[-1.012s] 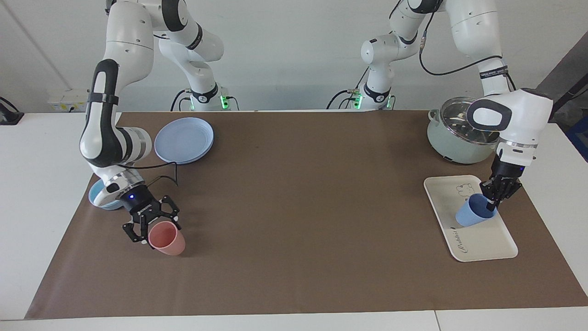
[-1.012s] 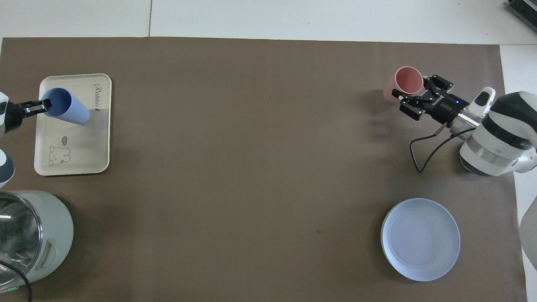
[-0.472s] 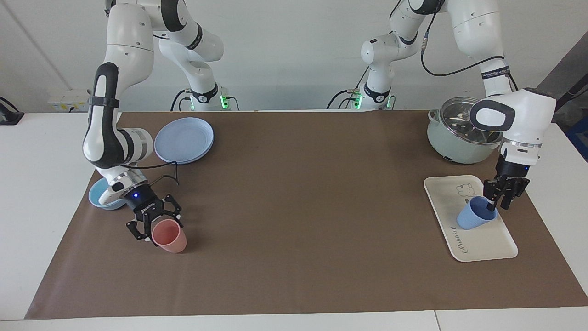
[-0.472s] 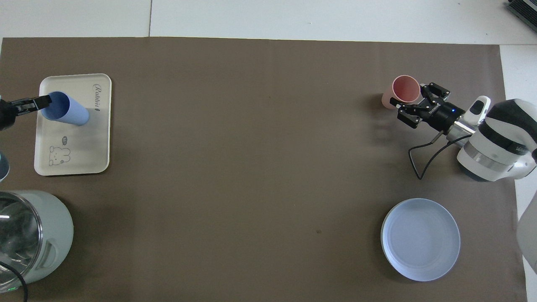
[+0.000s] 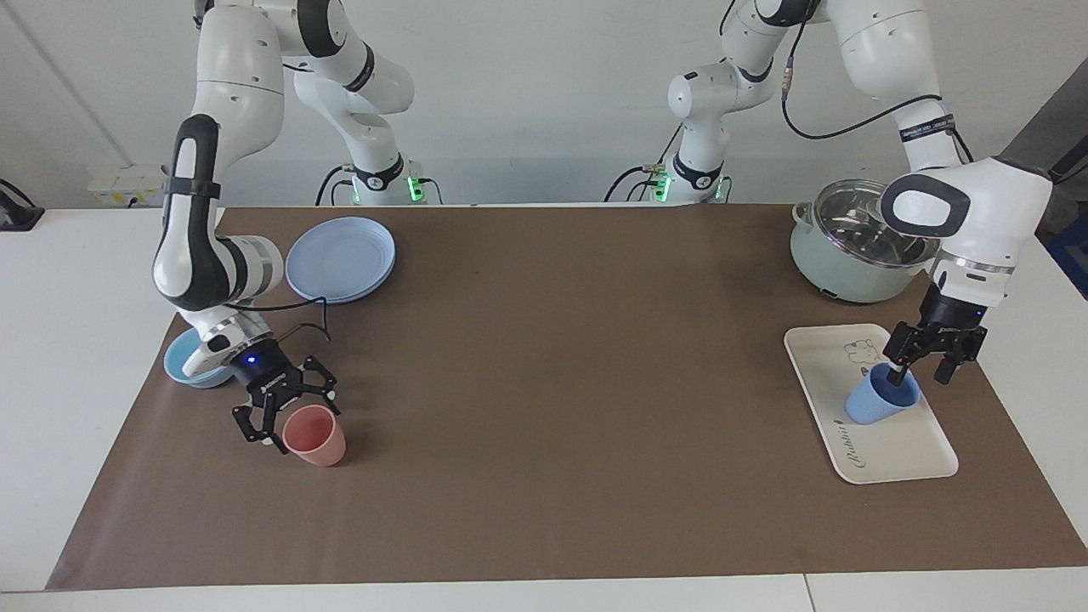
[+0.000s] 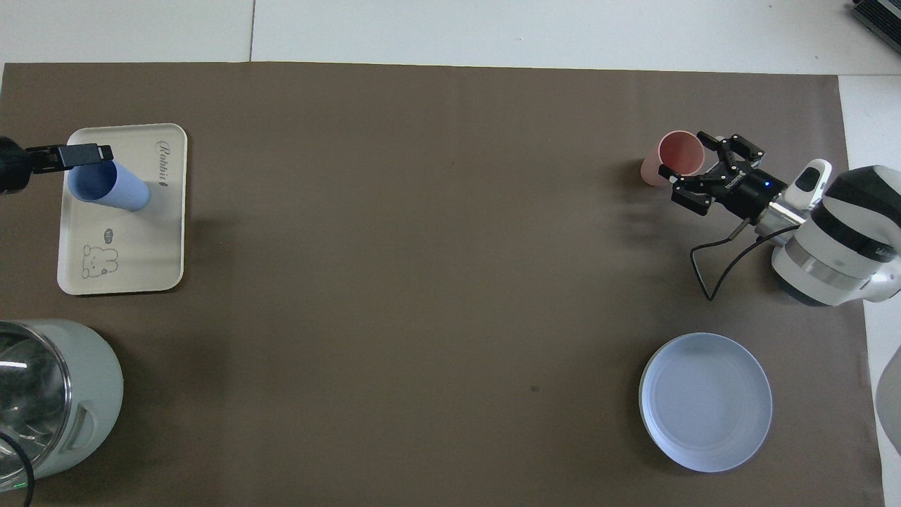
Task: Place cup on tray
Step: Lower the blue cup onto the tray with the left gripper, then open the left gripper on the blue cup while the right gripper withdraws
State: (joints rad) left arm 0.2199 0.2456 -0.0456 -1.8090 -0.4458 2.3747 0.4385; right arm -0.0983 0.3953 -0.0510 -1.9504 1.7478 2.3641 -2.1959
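The cup (image 5: 881, 401) stands upright on the tray (image 5: 901, 455) at the left arm's end of the table, the left end effector (image 5: 923, 367) just over its rim with fingers spread apart. At the right arm's end, the right end effector (image 5: 285, 408) sits splayed open around a pink cup (image 5: 315, 435).

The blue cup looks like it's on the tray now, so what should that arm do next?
Probably lift the left gripper straight up. The cup stands upright on the tray, and the gripper is open with both fingers above the rim.
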